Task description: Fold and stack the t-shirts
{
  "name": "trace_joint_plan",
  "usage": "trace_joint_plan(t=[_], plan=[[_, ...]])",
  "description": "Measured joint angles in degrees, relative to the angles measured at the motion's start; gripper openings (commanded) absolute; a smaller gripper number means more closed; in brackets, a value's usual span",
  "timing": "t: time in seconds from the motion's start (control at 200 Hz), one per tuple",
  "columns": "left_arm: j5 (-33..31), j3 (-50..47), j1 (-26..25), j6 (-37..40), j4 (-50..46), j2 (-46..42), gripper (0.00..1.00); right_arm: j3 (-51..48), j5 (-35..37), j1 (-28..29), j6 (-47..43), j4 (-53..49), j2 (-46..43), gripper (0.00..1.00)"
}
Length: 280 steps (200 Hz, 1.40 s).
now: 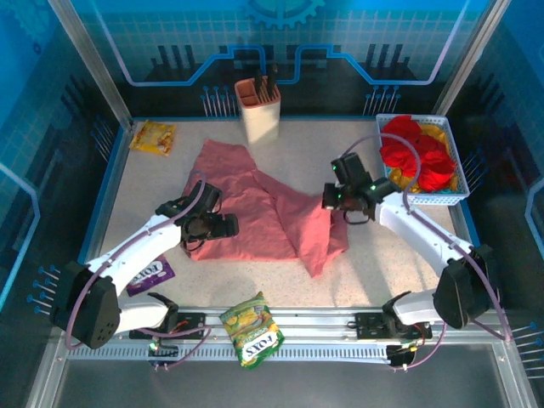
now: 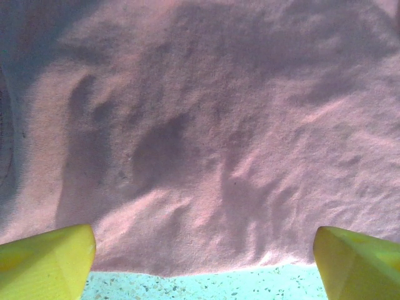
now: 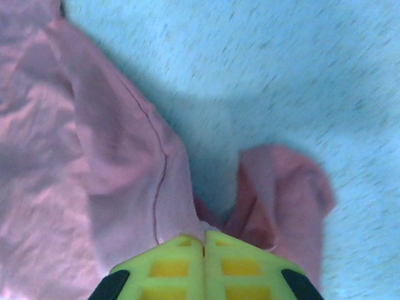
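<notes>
Pinching the pink t-shirt (image 1: 263, 212) is the job of my right gripper (image 1: 330, 200) now. Its two yellow fingers (image 3: 169, 265) are pressed tight together, and a little bunch of pink cloth is caught between their tips. The grip is at the right edge of the shirt, and from my right wrist I see a seam running up to the fingers and a loose fold hanging just beside them, with bare table (image 1: 382, 263) past it. The pink t-shirt lies in the middle of the table between my two arms. It is crumpled, with one part folded over another, and not flat. My left gripper (image 1: 223, 226) is over the near left part of the shirt. Its fingers are spread wide apart and hold nothing. From my left wrist I see wrinkled pink cloth between the two yellow tips, and the shirt's edge with a strip of speckled table just under it. I cannot tell if those tips touch the cloth. A red t-shirt (image 1: 414, 153) is heaped in the blue basket (image 1: 422, 201) at the far right of the table, with a yellow t-shirt (image 1: 438, 129) peeking out behind it. Both are apart from the pink one. A green snack packet (image 1: 252, 329) lies at the near edge between my arm bases.
</notes>
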Motion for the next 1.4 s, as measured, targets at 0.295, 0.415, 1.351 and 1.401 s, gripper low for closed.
trace_joint_plan(t=[0.295, 0.415, 1.351, 1.401], plan=[[0.00, 0.02, 0.50, 0.04, -0.59, -0.15, 0.91, 27.82, 3.30, -10.58, -6.91, -5.44, 19.39, 0.00], [0.02, 0.02, 0.96, 0.00, -0.87, -0.94, 0.91, 37.59, 3.41, -15.32, -7.02, -6.10, 27.26, 0.00], [0.46, -5.53, 7.19, -3.21, -0.33, -1.84, 0.89, 33.68, -3.08, -16.24, -10.14, -7.93, 32.61, 1.00], [0.83, -6.69, 7.21, -3.82, 0.11, -1.84, 0.89, 26.10, -3.13, -14.23, -9.73, -6.45, 25.88, 1.00]])
